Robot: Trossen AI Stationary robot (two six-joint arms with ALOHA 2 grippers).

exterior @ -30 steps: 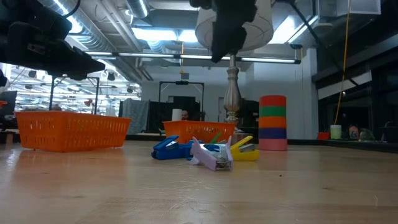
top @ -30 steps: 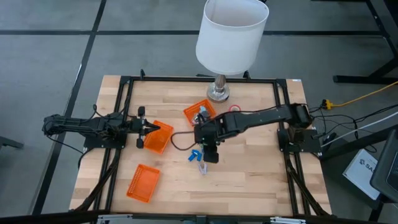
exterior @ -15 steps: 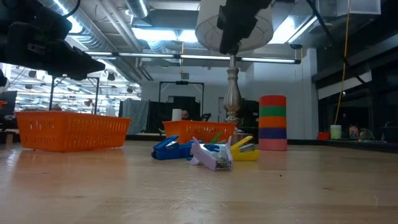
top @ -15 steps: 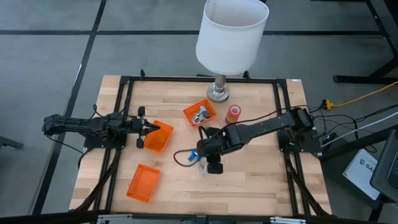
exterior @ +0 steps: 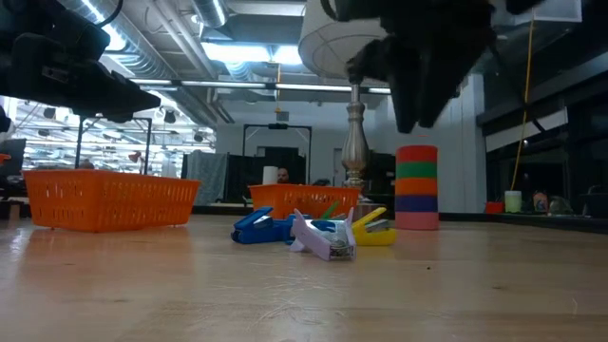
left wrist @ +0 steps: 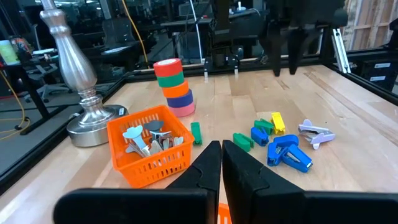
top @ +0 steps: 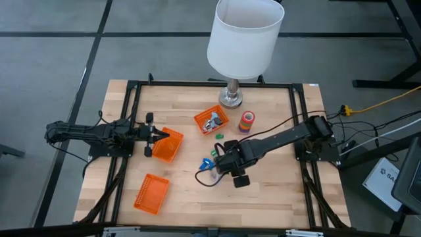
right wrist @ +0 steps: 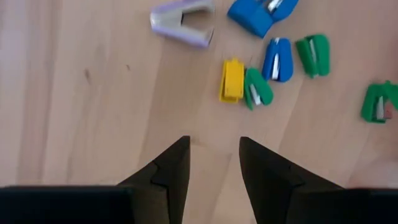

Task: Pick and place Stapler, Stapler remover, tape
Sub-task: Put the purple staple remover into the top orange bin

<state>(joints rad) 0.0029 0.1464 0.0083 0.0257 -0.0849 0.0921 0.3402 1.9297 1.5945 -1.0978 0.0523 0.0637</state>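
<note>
Three orange baskets [top: 166, 145] sit on the counter [top: 276, 197]: one near the left edge, one [top: 150, 193] toward the front-left corner, and a small one [top: 212, 120] by the lamp base [top: 230, 97] holding silvery pieces. One stack of tape [top: 247, 121] stands upright just beside that lamp base, toward the back edge, five rolls in the stack: red, green, orange, blue, pink. At mid-counter lies the scatter: one pale stapler remover [right wrist: 181, 25], one large blue stapler [right wrist: 260, 14], one small blue one [right wrist: 277, 59], one yellow [right wrist: 232, 80], and three small green ones [right wrist: 256, 88]. The right gripper [right wrist: 214, 163] hovers over the bare wood beside that scatter, fingers partly open, gripping nothing. The left gripper [left wrist: 221, 163] waits at the left-edge basket, fingers pressed together, empty.
</note>
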